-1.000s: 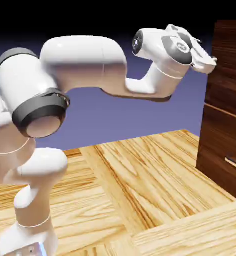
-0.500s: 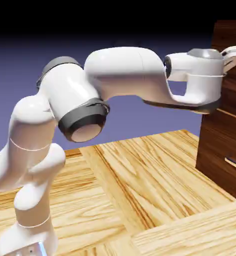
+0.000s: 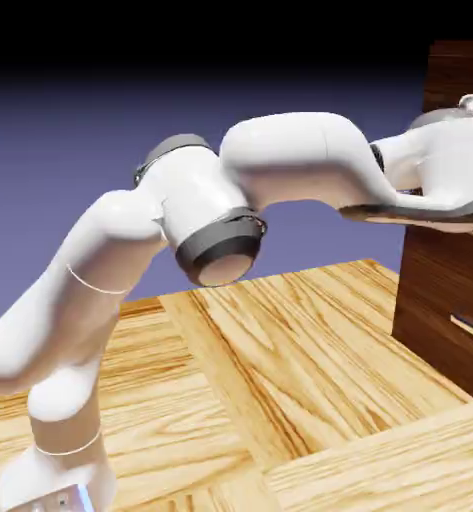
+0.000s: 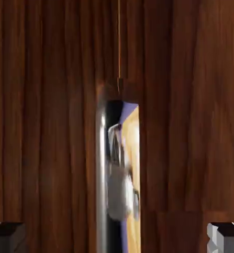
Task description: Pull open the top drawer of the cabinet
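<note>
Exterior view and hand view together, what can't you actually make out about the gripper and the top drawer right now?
- Gripper: in the exterior view it runs off the right edge, past the wrist.
- Top drawer: the exterior view shows only a strip of the cabinet, the arm covering its upper fronts.
- Handle: the hand view shows a mirror-bright bar; contact with the fingertips cannot be told.

Handle (image 4: 103, 188) between end effector (image 4: 117, 236) fingertips.

Side camera and close hand camera share the cabinet (image 3: 450, 280).
</note>
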